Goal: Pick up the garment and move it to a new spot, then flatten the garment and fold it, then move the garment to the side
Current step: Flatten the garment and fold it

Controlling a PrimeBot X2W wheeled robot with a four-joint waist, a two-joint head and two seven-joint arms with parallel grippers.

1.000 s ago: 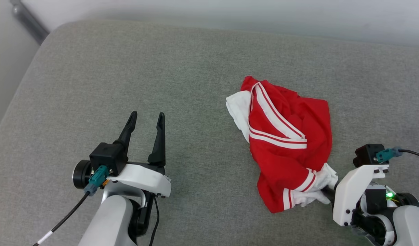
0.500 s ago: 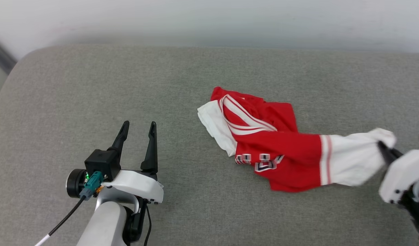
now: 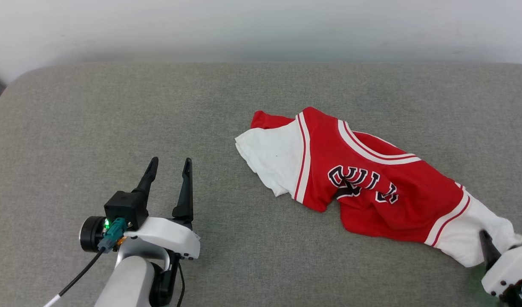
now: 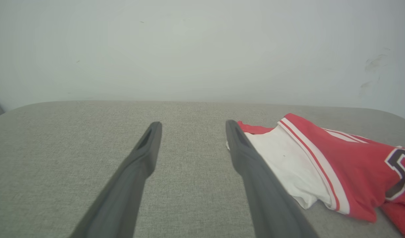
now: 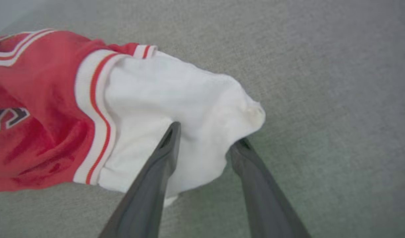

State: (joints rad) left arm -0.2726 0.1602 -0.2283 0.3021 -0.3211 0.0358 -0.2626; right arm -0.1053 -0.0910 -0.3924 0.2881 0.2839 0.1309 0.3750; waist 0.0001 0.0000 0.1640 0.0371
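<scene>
1. Red-bodied with white short sleeves, the jersey T-shirt (image 3: 371,187) lies loosely spread and rumpled on the right half of a grey cushion (image 3: 116,106). It slants from the middle far side down to the near right corner.
2. The head view takes in the full shirt with its black, white-outlined letters (image 3: 363,183). The left wrist view catches just the left sleeve (image 4: 288,158) and a little of the red body.
3. The right wrist view alone shows the right end effector (image 5: 207,134) clearly. Its two dark fingers are spread apart, straddling the bunched end of the right sleeve (image 5: 189,99) rather than pinching it. In the head view one finger (image 3: 490,253) shows over that sleeve.
4. The left end effector (image 3: 170,161) hovers at the near left, well apart from the shirt, its fingers spread wide with nothing between them. A teal connector (image 3: 115,228) with a black cable is plugged in at its wrist.
5. The cushion has rounded corners and a fine woven, heathered texture. Behind its far edge stands a plain pale wall (image 4: 202,49) with faint scuff marks at the right.
6. The shirt's cloth looks soft and creased, with red-and-white striped trim (image 3: 448,217) where the sleeves join the body and at the collar.
</scene>
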